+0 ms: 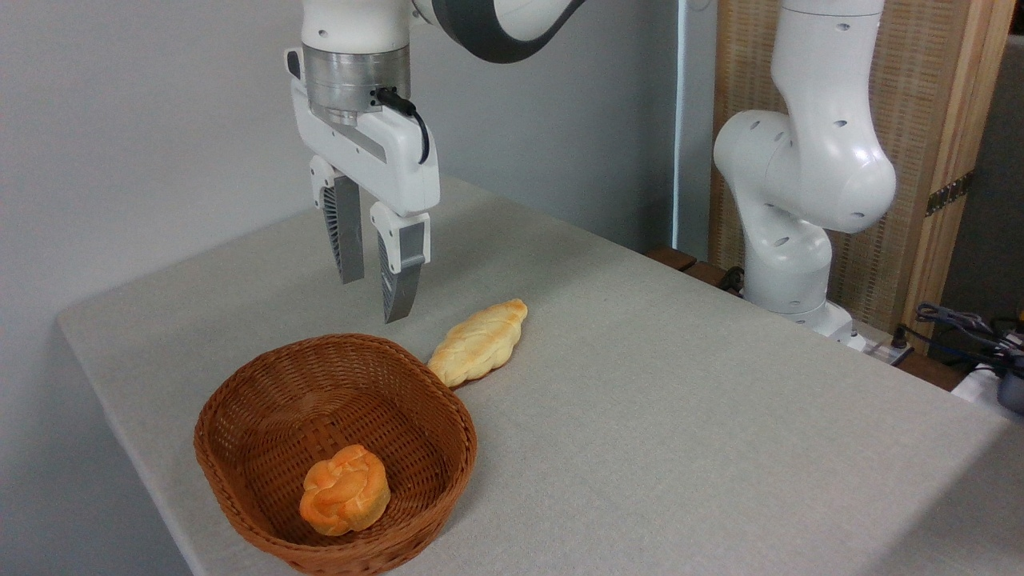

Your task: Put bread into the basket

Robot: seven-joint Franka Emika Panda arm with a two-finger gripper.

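Overhead, claw point(373, 299) widely parted — empty, bread point(478, 342) beside basket point(240, 416) rim, on table point(680, 416).

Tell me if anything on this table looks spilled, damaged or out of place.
Nothing stands out. The bread lies intact on the table beside the basket, not yet inside; an orange bun sits in it.

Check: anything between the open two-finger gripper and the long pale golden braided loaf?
Nothing. In the camera view the gripper hangs above and left of the loaf; only bare grey table between.
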